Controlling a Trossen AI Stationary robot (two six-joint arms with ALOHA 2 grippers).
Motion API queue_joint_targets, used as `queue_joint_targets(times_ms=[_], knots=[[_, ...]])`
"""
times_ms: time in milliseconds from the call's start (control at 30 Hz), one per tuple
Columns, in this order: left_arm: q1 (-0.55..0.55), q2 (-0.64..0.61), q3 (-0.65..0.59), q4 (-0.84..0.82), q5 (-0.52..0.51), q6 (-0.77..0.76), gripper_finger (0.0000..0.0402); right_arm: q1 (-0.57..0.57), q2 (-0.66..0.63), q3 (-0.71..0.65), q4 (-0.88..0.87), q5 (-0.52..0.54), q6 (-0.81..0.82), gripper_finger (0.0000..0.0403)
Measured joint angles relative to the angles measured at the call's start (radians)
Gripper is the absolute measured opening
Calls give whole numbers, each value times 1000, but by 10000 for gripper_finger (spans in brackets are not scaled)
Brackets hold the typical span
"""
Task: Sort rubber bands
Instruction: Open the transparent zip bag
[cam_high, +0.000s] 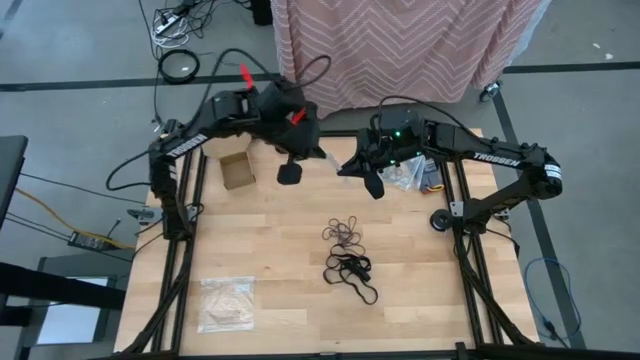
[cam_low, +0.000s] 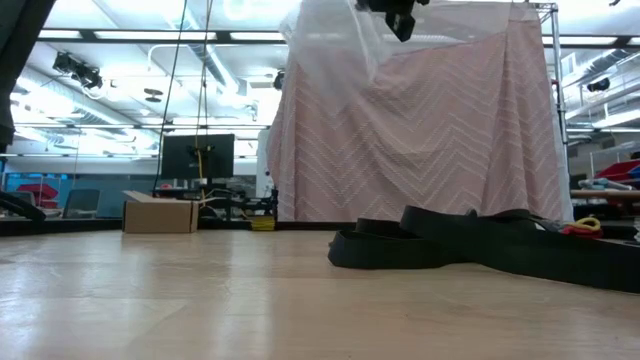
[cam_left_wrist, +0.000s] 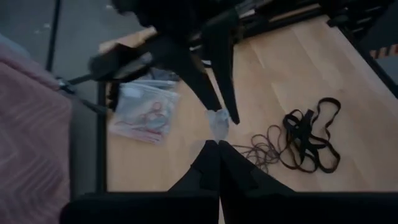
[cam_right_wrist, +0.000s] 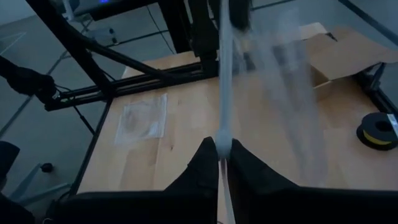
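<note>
**Clear bag stretched between two pincers, bands waiting below**

I have both arms raised over the far half of the counter (cam_high: 270, 250). The left pincer (cam_high: 322, 157) is closed on one edge of a clear plastic bag (cam_right_wrist: 280, 81), and the right pincer (cam_high: 343, 170) is pinched shut on the facing edge, the film running up from between its fingers in its own wrist view. The two pincers sit just beside each other, the bag strung between them.

The rubber bands (cam_high: 347, 250) lie well below and nearer the front than either pincer: a loose cluster of thin brownish loops touching a tangle of larger black ones, all still on the wood. A second bag with bands inside (cam_left_wrist: 144, 113) rests beyond the right pincer near the counter's edge, and a flat bag (cam_high: 226, 301) lies far off at the left front corner. A small cardboard box (cam_high: 237, 169) stands under the left arm.

My worry is the film. If both pincers have caught the same layer, pulling apart will tear or stretch it rather than open the mouth. A thin hold could also slip, dropping the bag onto the bands. I cannot tell whether the mouth is open.
</note>
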Motion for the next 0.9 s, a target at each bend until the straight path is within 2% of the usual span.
queue_joint_targets(times_ms=[467,633,800,900], knots=[[3,-132,4,-16,-131,-9,0,1,1,-2,-19,28,-3,11],[4,-141,-9,-23,-97,-29,0,1,6,-7,10,46,-3,4],[-4,-94,-92,-21,-40,-32,0,1,2,-5,43,45,-1,2],[-8,-91,-162,49,12,-35,0,1,3,-5,46,36,0,2]])
